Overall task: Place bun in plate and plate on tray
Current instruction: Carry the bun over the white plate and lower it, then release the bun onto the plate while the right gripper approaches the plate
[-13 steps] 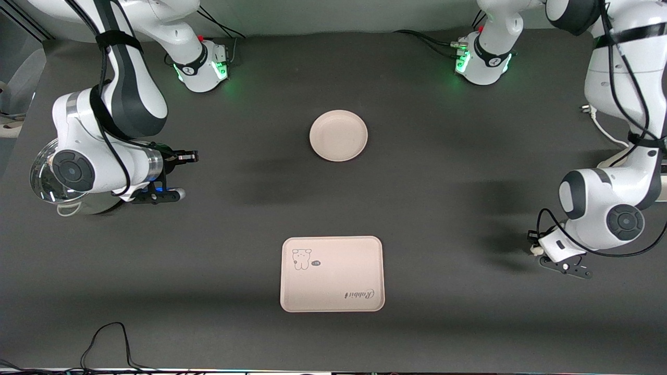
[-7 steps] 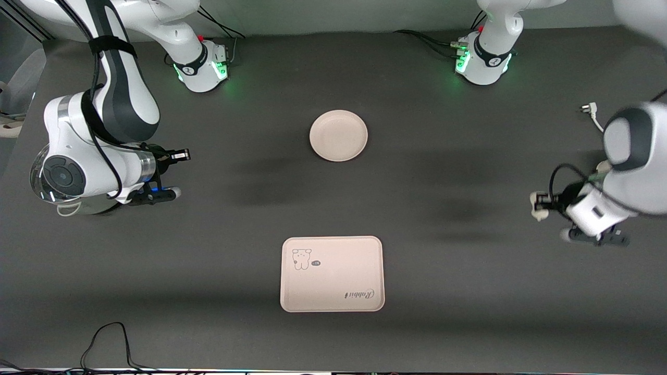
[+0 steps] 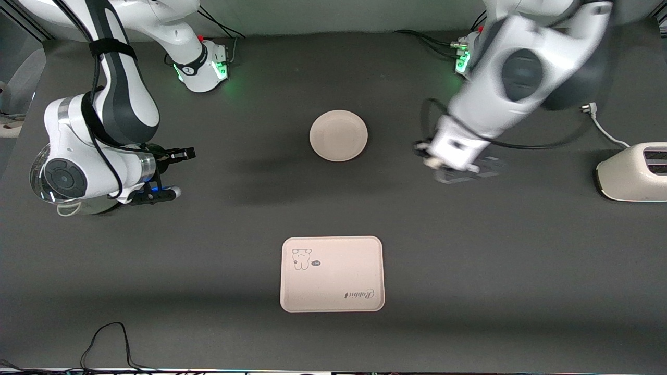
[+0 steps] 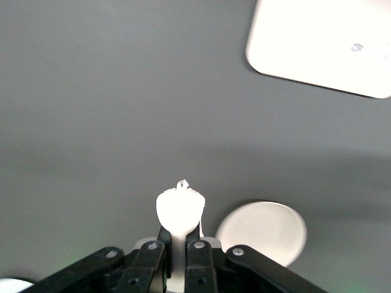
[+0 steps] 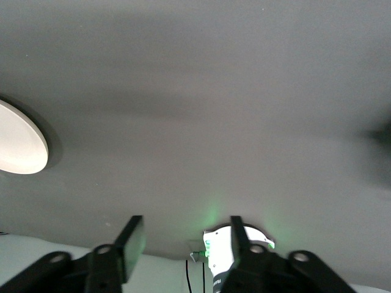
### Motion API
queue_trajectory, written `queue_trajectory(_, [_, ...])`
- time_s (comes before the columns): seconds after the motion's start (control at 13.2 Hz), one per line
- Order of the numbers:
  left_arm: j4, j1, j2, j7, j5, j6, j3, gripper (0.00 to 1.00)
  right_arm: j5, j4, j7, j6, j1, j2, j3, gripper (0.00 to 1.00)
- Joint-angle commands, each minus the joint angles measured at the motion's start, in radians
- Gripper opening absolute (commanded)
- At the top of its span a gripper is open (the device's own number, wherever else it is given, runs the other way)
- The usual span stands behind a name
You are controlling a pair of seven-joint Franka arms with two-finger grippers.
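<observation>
The bun, a small off-white lump, is pinched between the fingers of my left gripper. In the front view the left gripper is in the air over bare table, beside the plate toward the left arm's end. The round cream plate is empty; it also shows in the left wrist view and the right wrist view. The pink tray with its bear drawing lies nearer the front camera than the plate and is empty. My right gripper is open and empty and waits at the right arm's end.
A white toaster stands at the left arm's end, with a white cable beside it. A clear glass vessel sits under the right arm. A black cable lies at the front edge.
My left arm has lifted the bun from near the toaster and swung it fast toward the plate, uncovering the toaster. The right arm has barely shifted.
</observation>
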Motion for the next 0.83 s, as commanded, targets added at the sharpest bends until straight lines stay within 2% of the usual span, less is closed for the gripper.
queue_trajectory(0.0, [-0.008,-0.180,0.096,-0.219,0.011,0.121,0.025,0.11,0.004,0.019,-0.017,-0.018,0.005,0.014,-0.004,1.00])
queue_trajectory(0.15, [-0.011,-0.297,0.197,-0.366,0.069,0.220,0.027,0.11,0.048,0.010,-0.011,-0.015,0.004,0.017,-0.004,1.00])
queue_trajectory(0.23, [-0.010,-0.349,0.254,-0.435,0.082,0.260,0.027,0.11,0.111,-0.004,-0.011,-0.009,0.004,0.020,-0.006,1.00])
queue_trajectory(0.3, [-0.010,-0.400,0.312,-0.475,0.091,0.297,0.027,0.20,0.169,-0.018,-0.011,0.008,0.004,0.020,-0.007,1.00])
queue_trajectory(0.53, [-0.016,-0.451,0.437,-0.491,0.096,0.371,0.027,0.22,0.243,-0.091,-0.011,0.091,0.042,0.014,-0.007,1.00])
queue_trajectory(0.6, [-0.028,-0.455,0.452,-0.490,0.096,0.391,0.027,0.22,0.246,-0.131,-0.010,0.140,0.067,0.004,-0.007,1.00])
queue_trajectory(0.76, [-0.052,-0.465,0.460,-0.490,0.096,0.406,0.027,0.22,0.306,-0.190,0.015,0.197,0.099,-0.004,-0.007,1.00])
